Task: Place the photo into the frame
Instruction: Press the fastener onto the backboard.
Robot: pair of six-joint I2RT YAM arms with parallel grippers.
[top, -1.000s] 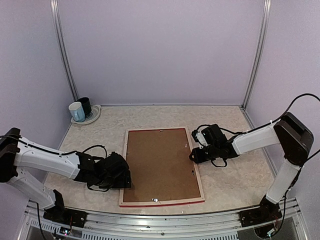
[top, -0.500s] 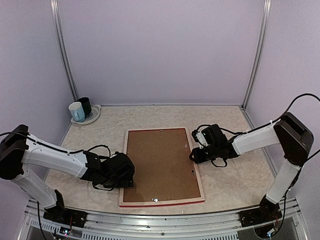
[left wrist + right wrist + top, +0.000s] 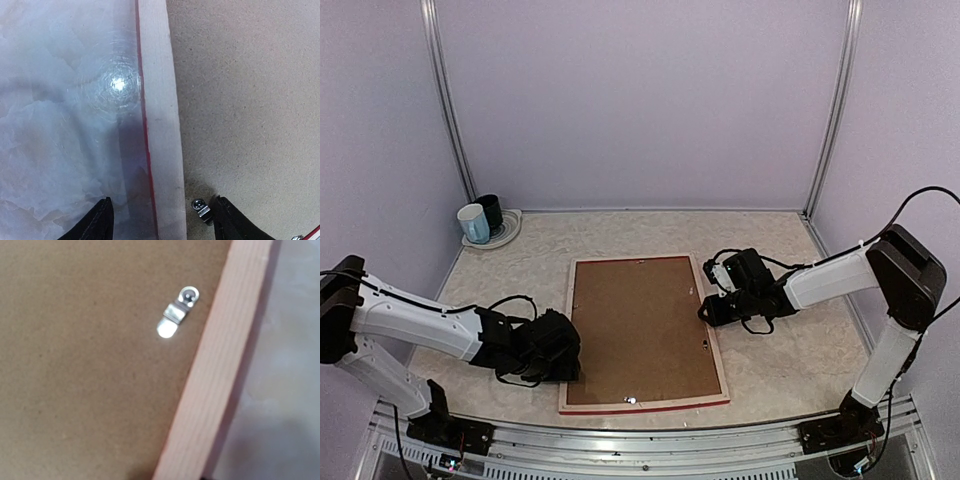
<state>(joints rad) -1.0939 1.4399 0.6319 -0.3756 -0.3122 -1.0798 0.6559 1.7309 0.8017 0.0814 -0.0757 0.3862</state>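
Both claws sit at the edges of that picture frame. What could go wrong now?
The left gripper straddles the wooden edge of the frame beside a small metal clip; closing there might snag or bend it. The frame lies flat on the glossy table, so a push could slide it.

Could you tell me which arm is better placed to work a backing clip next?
Probably left: the left gripper is open astride the frame rail, one finger beside a clip. The right wrist view shows a second clip but no fingers near it.
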